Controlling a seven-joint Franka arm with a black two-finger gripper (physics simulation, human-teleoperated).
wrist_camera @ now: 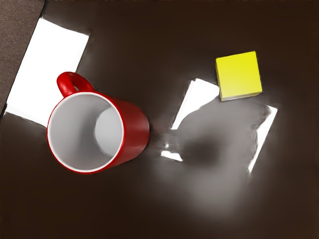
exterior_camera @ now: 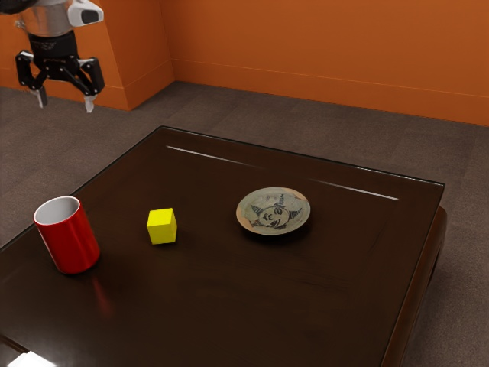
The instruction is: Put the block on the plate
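Orange walls (exterior_camera: pixel 306 46), grey-brown carpet (exterior_camera: pixel 206 107). Glossy dark-brown table (exterior_camera: pixel 229 306). Black two-finger gripper (exterior_camera: pixel 66 102) spread, empty, high at the exterior view's left. Patterned grey-green ceramic plate (exterior_camera: pixel 273 211), the exterior view's right; red ceramic mug (exterior_camera: pixel 72 241), near left. Solid yellow cubic block (exterior_camera: pixel 161 227) between them, on table. Likely approach step; next, lower over block, grip.

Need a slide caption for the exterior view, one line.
Open, empty gripper in the air, yellow block on dark table between red mug and patterned plate.
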